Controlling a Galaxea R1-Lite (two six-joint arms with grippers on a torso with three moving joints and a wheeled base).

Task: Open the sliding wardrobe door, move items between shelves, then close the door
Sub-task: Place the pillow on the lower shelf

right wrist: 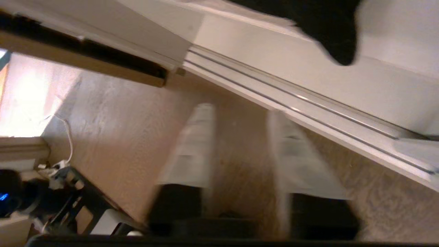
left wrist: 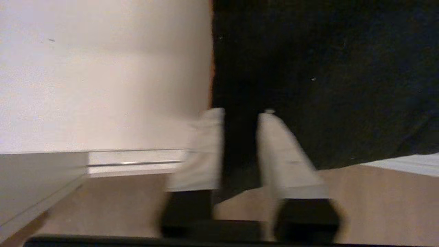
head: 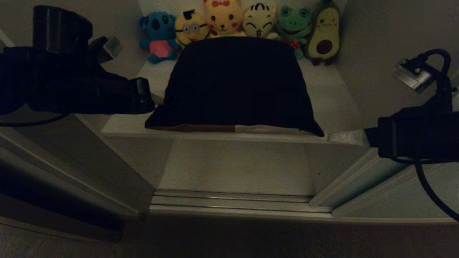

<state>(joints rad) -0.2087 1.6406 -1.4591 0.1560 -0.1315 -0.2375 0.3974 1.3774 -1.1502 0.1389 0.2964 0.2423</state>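
The item is a single cushion on the upper shelf [head: 337, 100]. Its black side is on top, with its rust-brown and pale grey-white underside [head: 269, 129] showing at the front edge. My left gripper [head: 157, 99] is at the cushion's left edge. In the left wrist view it [left wrist: 240, 113] is open, its tips against the black cushion [left wrist: 325, 68]. My right gripper [head: 346, 137] is by the shelf's front right corner. Its wrist view shows it [right wrist: 240, 110] open, with only floor between the fingers. The sliding wardrobe door [head: 387, 190] stands slid aside at the lower right.
A row of plush toys [head: 258, 21] lines the back of the upper shelf. Below it is the lower shelf [head: 233, 165], with the door track [head: 229, 200] in front. Another grey panel [head: 61, 161] stands at the left. Wood-look floor [right wrist: 137, 137] lies below.
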